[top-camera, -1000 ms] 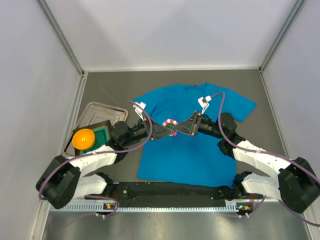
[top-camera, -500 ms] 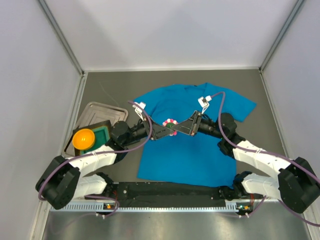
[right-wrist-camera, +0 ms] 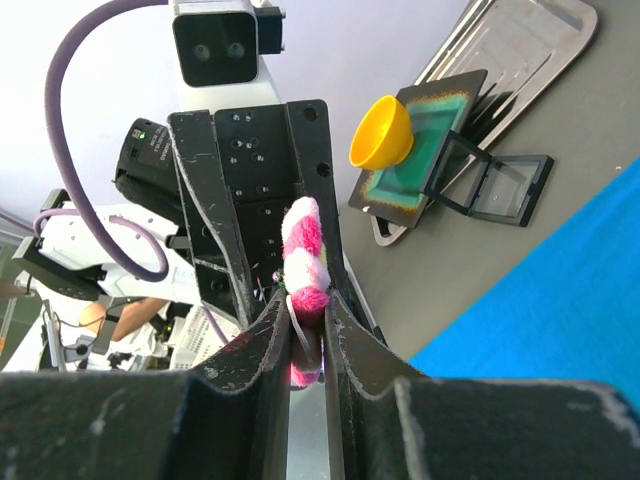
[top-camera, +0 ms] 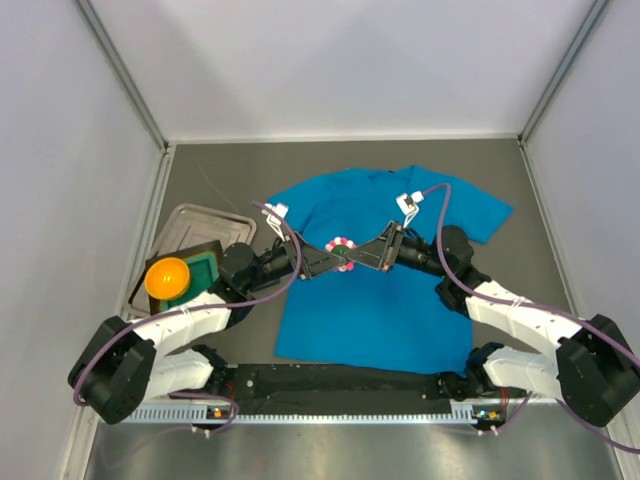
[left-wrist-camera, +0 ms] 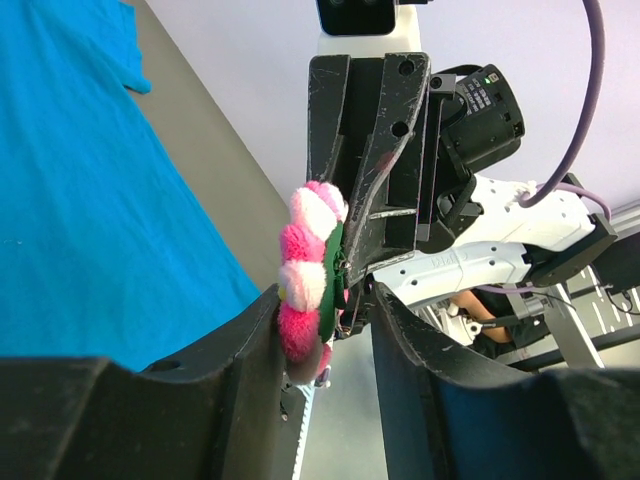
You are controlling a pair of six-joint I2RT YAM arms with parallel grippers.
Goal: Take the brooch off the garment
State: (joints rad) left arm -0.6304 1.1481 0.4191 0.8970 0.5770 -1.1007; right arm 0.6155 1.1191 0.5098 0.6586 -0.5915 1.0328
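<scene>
Near the left edge a glossy orange bowl (top-camera: 168,278) rests on a metal tray (top-camera: 200,223). Only the right hand (top-camera: 357,256) pinches the fuzzy pink-and-white brooch (top-camera: 342,243) above the smooth blue garment (top-camera: 385,300) mid-surface. Nothing has visibly shifted.

Fuzzy pom-pom brooch (left-wrist-camera: 305,280), matt cloth garment (top-camera: 380,300), scuffed black pincers.
</scene>
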